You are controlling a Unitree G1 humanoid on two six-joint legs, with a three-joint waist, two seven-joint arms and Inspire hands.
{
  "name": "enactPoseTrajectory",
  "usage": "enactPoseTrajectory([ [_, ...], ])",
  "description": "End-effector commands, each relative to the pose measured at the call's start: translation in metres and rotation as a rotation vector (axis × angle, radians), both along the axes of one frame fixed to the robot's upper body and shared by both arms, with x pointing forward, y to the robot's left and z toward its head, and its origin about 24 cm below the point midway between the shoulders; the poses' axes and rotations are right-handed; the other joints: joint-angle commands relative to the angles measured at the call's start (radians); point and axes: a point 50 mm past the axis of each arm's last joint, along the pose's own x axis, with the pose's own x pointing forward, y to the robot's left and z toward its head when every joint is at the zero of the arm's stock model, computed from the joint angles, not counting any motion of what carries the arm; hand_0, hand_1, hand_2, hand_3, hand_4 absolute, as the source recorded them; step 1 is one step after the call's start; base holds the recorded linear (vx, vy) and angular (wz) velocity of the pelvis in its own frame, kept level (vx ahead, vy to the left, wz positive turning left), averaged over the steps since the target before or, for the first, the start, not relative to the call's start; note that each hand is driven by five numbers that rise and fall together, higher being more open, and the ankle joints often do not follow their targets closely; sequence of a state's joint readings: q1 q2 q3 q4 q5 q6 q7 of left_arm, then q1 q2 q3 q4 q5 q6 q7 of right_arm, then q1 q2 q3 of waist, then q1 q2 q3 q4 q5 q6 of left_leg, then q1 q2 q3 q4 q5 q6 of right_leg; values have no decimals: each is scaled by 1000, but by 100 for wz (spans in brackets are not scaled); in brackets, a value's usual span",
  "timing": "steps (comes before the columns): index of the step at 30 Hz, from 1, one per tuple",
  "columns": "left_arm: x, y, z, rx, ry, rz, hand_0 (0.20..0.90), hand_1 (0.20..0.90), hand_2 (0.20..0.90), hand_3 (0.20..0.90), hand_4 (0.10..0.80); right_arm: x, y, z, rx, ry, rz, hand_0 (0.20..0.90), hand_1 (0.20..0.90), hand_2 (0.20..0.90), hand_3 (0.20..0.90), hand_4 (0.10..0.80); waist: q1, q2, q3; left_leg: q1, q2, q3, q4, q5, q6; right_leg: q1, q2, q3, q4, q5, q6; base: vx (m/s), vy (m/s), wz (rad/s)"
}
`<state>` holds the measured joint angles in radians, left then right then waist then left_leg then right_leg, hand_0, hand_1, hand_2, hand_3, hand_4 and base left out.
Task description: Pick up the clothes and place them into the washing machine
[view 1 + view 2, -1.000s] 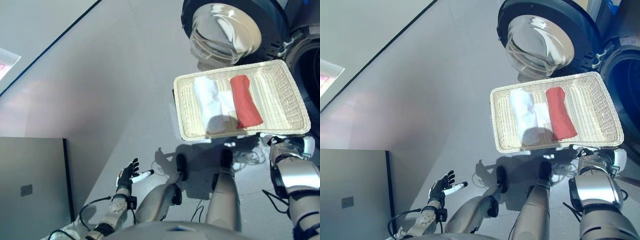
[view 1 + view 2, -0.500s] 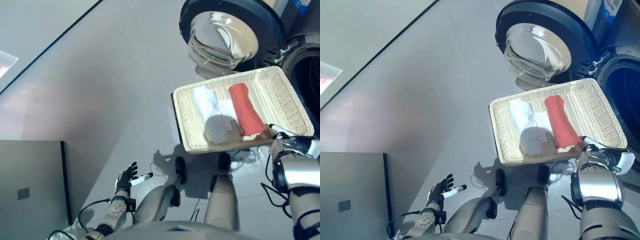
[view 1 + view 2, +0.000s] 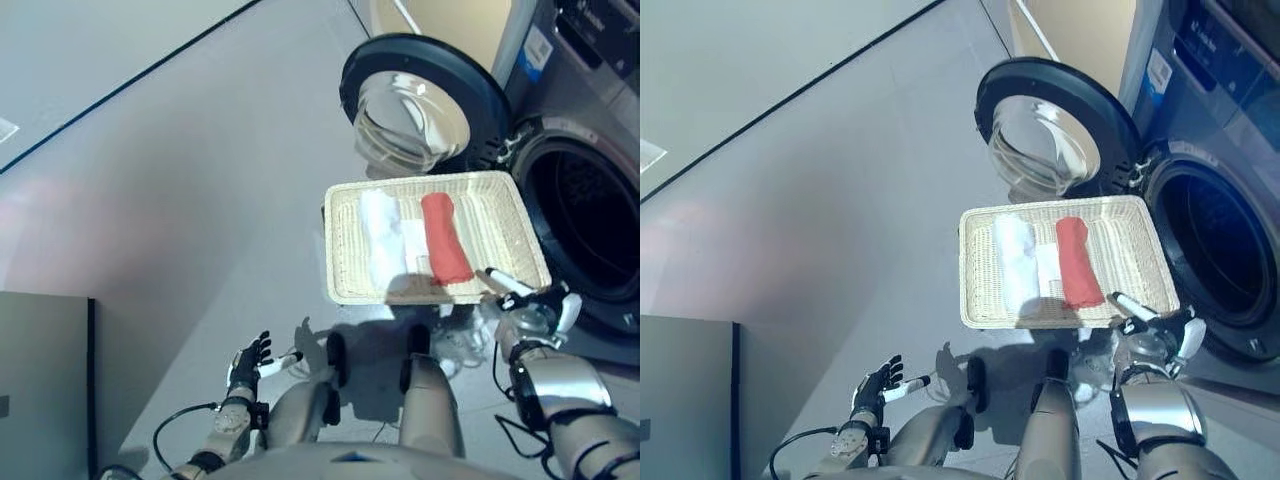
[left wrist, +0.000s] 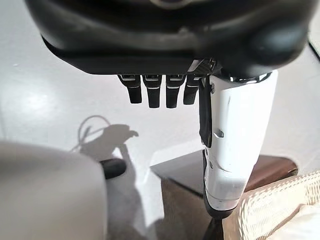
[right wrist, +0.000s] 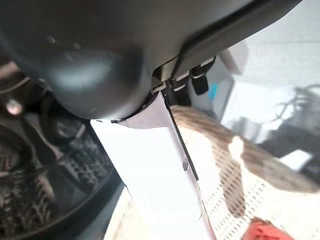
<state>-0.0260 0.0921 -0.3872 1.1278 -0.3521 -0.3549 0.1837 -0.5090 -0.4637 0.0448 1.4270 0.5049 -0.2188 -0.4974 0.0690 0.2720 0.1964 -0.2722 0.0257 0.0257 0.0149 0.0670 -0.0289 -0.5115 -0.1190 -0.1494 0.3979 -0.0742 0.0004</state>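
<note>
The pale rectangular wicker basket [image 3: 500, 215] sits in front of the front-loading grey washing machine [image 3: 590, 130], just beside its open drum opening [image 3: 580, 225]. The round glass-windowed machine door [image 3: 415, 105] is swung open beyond the basket's far edge. Inside the basket lie a folded white cloth [image 3: 380, 240] and a rolled red cloth [image 3: 445, 238], side by side, with a smaller white piece between them.

The right robot hand [image 3: 530, 298] is at the basket's near right corner; its white-covered thumb lies over the rim. Whether its fingers grip the rim cannot be told. The left robot hand [image 3: 250, 360] hangs low over the grey floor [image 3: 180, 180], well apart from the basket, fingers relaxed and holding nothing. A dark grey panel [image 3: 40, 380] fills the lower left.

Compared with a second ago, the camera has shifted: more of the machine front shows now. A label on the machine is too small to read.
</note>
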Motion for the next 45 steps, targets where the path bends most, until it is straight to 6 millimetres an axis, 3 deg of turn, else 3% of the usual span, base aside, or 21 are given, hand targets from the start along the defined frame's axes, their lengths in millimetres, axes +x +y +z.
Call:
enactPoseTrajectory([
  [1,6,29,2,110,-6,54,900,900,900,900,800,32,40,6,17,-137,168,900,900,900,900,800,19,-94,-44,2,-46,14,14,7,-31,209,10,17,-279,117,54,45,-36,1],
  [4,11,30,4,117,-19,57,900,900,900,900,800,24,36,0,26,-115,147,900,900,900,900,800,12,-99,-42,4,-49,12,18,2,-27,208,11,21,-281,119,55,-26,-9,8],
  [7,22,30,10,115,-65,67,900,900,900,900,800,32,30,12,-3,-145,142,900,900,900,900,800,9,-87,-21,-30,-60,17,38,0,-20,165,6,28,-267,133,52,-148,58,4],
  [9,24,28,12,103,-89,59,900,900,900,900,800,46,10,41,-70,-199,83,900,900,900,900,800,20,-51,1,-72,-71,25,41,12,-16,103,-1,40,-250,145,52,-144,92,10],
  [10,24,27,12,101,-90,58,900,900,900,900,800,46,10,42,-71,-200,83,900,900,900,900,800,21,-50,0,-75,-70,26,41,12,-16,100,-1,41,-248,145,52,-65,56,6],
  [12,22,24,13,78,-109,41,900,900,900,900,800,59,-10,76,-150,-252,24,900,900,900,900,800,39,-16,14,-101,-72,34,42,17,-15,63,-4,47,-230,141,51,-106,92,-1],
  [13,17,20,14,58,-128,3,900,900,900,900,800,71,-25,113,-248,-300,-18,900,900,900,900,800,55,20,26,-124,-74,39,33,31,-16,25,-8,53,-222,145,52,-110,115,-7],
  [15,8,20,13,55,-122,-15,900,900,900,900,800,79,-36,150,-357,-357,-65,900,900,900,900,800,67,42,29,-137,-75,45,20,45,-19,5,-11,58,-220,147,54,-51,92,-8],
  [19,0,20,10,72,-94,-41,900,900,900,900,800,86,-49,202,-520,-410,-81,900,900,900,900,800,75,72,27,-140,-80,48,-10,62,-25,-13,-15,61,-218,147,58,14,60,-1],
  [20,0,19,10,71,-94,-41,900,900,900,900,800,86,-49,202,-520,-411,-80,900,900,900,900,800,74,73,28,-140,-80,48,-10,62,-25,-13,-15,62,-218,147,58,38,51,-2],
  [21,0,20,11,72,-101,-31,900,900,900,900,800,89,-52,224,-566,-438,-75,900,900,900,900,800,77,78,23,-138,-85,48,-21,66,-27,-15,-15,64,-217,148,59,40,41,-2],
  [24,0,19,11,69,-102,-32,900,900,900,900,800,91,-51,235,-586,-458,-62,900,900,900,900,800,75,82,17,-124,-90,46,-31,67,-30,-7,-16,66,-217,146,59,63,33,1],
  [28,6,15,11,64,-101,-18,900,900,900,900,800,98,-36,214,-509,-481,2,900,900,900,900,800,57,58,1,-94,-91,43,-25,52,-28,27,-13,67,-222,139,58,79,-12,0],
  [31,7,17,8,68,-82,20,900,900,900,900,800,101,-17,176,-388,-489,72,900,900,900,900,800,39,30,-10,-68,-89,44,-13,31,-25,65,-10,67,-227,134,58,90,-32,-5],
  [35,8,21,6,78,-56,55,900,900,900,900,800,85,5,111,-231,-424,126,900,900,900,900,800,10,-18,-21,-29,-81,48,4,8,-25,131,-4,66,-258,138,59,62,-55,-3],
  [36,7,22,6,80,-55,54,900,900,900,900,800,85,5,110,-229,-423,125,900,900,900,900,800,9,-20,-20,-26,-81,48,4,7,-25,135,-4,65,-260,138,59,52,-65,-2],
  [39,3,30,3,94,-23,83,900,900,900,900,800,65,24,65,-111,-377,159,900,900,900,900,800,-12,-60,-36,11,-71,47,11,-7,-27,190,-2,62,-297,141,63,80,-105,-2],
  [40,2,36,2,110,-7,100,900,900,900,900,800,49,36,39,-67,-327,203,900,900,900,900,800,-21,-85,-49,30,-63,49,14,-11,-29,218,1,62,-310,141,64,99,-167,-2],
  [41,0,39,1,121,8,105,900,900,900,900,800,39,41,25,-33,-300,206,900,900,900,900,800,-25,-102,-57,44,-57,48,15,-14,-31,236,5,63,-316,140,63,70,-133,-1],
  [42,-1,39,0,123,9,104,900,900,900,900,800,39,41,25,-32,-299,206,900,900,900,900,800,-25,-103,-56,46,-57,48,14,-14,-31,239,5,62,-317,140,63,91,-147,-3],
  [45,-8,54,-1,163,44,134,900,900,900,900,800,-1,63,-22,74,-180,250,900,900,900,900,800,-38,-161,-86,90,-37,49,28,-23,-34,296,24,61,-333,133,59,106,-163,-10],
])
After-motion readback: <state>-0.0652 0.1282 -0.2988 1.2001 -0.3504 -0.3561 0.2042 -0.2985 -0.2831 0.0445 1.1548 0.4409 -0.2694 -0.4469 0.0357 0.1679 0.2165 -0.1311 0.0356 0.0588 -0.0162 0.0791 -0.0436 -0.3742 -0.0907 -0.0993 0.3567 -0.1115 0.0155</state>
